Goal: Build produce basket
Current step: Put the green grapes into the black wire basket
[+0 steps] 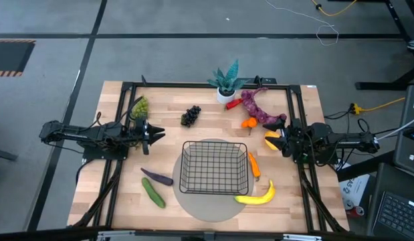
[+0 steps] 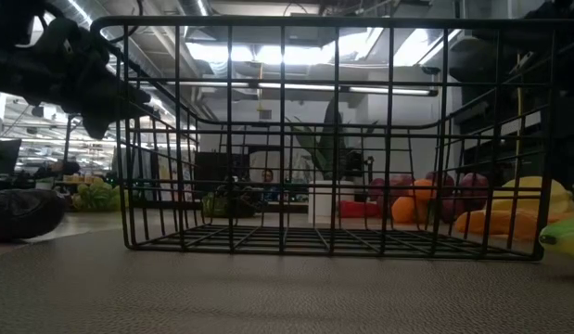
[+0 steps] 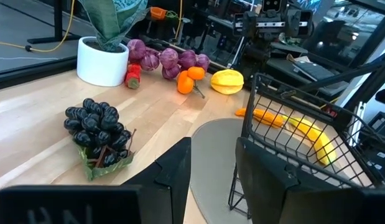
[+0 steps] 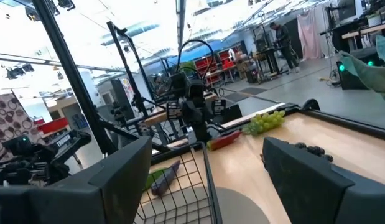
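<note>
At the middle of the table (image 1: 113, 201), the basket (image 1: 215, 167) sits empty on a round grey disc (image 1: 193, 204), its wire sides upright. Go near to far from there by the clock, with twelve at the far edge in the high view. Just outside its five o'clock corner lies the banana (image 1: 258, 196), touching the disc's edge. Along its three o'clock side lies the carrot (image 1: 254, 165), close to the wire. At eight o'clock, off the disc, the eggplant (image 1: 156, 177) and the cucumber (image 1: 152, 192) lie side by side, slightly apart. At eleven o'clock, a little farther out, the dark grapes (image 1: 190, 115) rest on the bare wood. At two o'clock sits a yellow pepper (image 1: 273, 140), beyond it the orange (image 1: 249, 123), the long purple lumpy string (image 1: 258, 107) and the red pepper (image 1: 233, 104), this last one against a potted plant (image 1: 226, 84) at twelve o'clock. The green grapes (image 1: 140, 106) lie far out at ten o'clock.

The left gripper (image 1: 157, 133) hovers at ten o'clock of the basket, pointed toward it, fingers apart with nothing between them. The right gripper (image 1: 281, 141) is at two o'clock, beside the yellow pepper, its fingers spread wide and holding nothing.
</note>
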Tool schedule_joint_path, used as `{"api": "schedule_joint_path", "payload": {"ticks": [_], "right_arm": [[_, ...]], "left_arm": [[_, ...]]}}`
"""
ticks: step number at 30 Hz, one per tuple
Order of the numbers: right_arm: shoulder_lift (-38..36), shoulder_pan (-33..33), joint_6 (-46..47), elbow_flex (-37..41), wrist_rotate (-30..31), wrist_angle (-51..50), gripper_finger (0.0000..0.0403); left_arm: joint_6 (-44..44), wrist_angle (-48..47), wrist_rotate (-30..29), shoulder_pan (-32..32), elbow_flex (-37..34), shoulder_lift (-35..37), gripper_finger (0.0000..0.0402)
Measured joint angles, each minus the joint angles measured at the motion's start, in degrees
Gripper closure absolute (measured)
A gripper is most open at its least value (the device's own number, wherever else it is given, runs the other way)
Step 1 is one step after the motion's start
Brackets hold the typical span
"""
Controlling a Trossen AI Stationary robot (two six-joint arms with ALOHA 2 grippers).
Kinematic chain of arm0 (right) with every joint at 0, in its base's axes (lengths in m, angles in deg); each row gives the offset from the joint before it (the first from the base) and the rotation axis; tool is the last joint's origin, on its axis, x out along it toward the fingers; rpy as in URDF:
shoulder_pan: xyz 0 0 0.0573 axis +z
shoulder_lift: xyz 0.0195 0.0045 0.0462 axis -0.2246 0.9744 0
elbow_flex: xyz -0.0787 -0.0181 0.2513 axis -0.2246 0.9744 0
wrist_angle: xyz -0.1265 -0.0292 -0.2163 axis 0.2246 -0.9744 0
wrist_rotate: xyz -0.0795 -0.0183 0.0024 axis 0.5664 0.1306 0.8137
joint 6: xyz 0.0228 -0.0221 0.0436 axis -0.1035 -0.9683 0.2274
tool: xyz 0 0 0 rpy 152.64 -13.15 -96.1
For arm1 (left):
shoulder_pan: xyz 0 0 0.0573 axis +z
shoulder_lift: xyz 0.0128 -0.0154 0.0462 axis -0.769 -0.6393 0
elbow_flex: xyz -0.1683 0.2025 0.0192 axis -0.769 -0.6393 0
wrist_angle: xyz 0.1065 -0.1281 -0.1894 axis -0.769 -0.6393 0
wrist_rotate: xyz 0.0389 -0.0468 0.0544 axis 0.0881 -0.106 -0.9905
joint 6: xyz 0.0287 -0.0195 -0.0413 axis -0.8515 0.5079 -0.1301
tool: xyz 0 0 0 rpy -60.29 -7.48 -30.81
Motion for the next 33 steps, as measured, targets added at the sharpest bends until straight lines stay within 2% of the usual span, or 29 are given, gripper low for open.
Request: {"api": "schedule_joint_path", "payload": {"ticks": [7, 14, 17, 20, 23, 26, 28, 30, 33], "right_arm": [[0.02, 0.00, 0.58, 0.00, -0.03, -3.13, 0.0093], [0.00, 0.01, 1.72, 0.00, -0.10, -4.30, 0.0093], [0.01, -0.01, 1.88, 0.00, -0.12, -6.30, 0.0093], [0.00, -0.01, 2.49, 0.00, -0.12, -7.08, 0.0093], [0.00, -0.01, 3.20, 0.00, -0.12, -7.06, 0.0093], [0.00, -0.01, 3.14, 0.00, -0.02, -7.05, 0.0093], [0.00, -0.01, 2.75, 0.00, 0.04, -7.03, 0.0093], [0.00, -0.01, 1.84, 0.00, 0.04, -7.01, 0.0093], [0.01, 0.00, 1.65, 0.00, 0.06, -6.99, 0.0093]], "left_arm": [[0.07, -0.70, 0.15, -0.01, 0.00, 0.00, 0.0280], [1.91, 6.24, 4.82, -0.07, 0.00, 0.02, 0.0280], [2.27, 7.56, 5.04, -0.09, 0.00, 0.00, 0.0280], [2.53, 12.63, 6.31, -0.09, 0.00, 0.00, 0.0280], [-0.97, 22.45, 5.86, -0.08, 0.00, 0.00, 0.0280], [-10.16, 34.11, 1.76, 0.04, 0.66, 0.02, 0.0280], [-13.66, 37.58, -3.16, 0.04, 2.20, 0.06, 0.0280], [-16.01, 33.02, -11.60, 0.04, 4.66, 0.05, 0.0280], [-16.54, 16.75, -24.08, 0.04, 10.04, -0.73, 0.0280]]}}
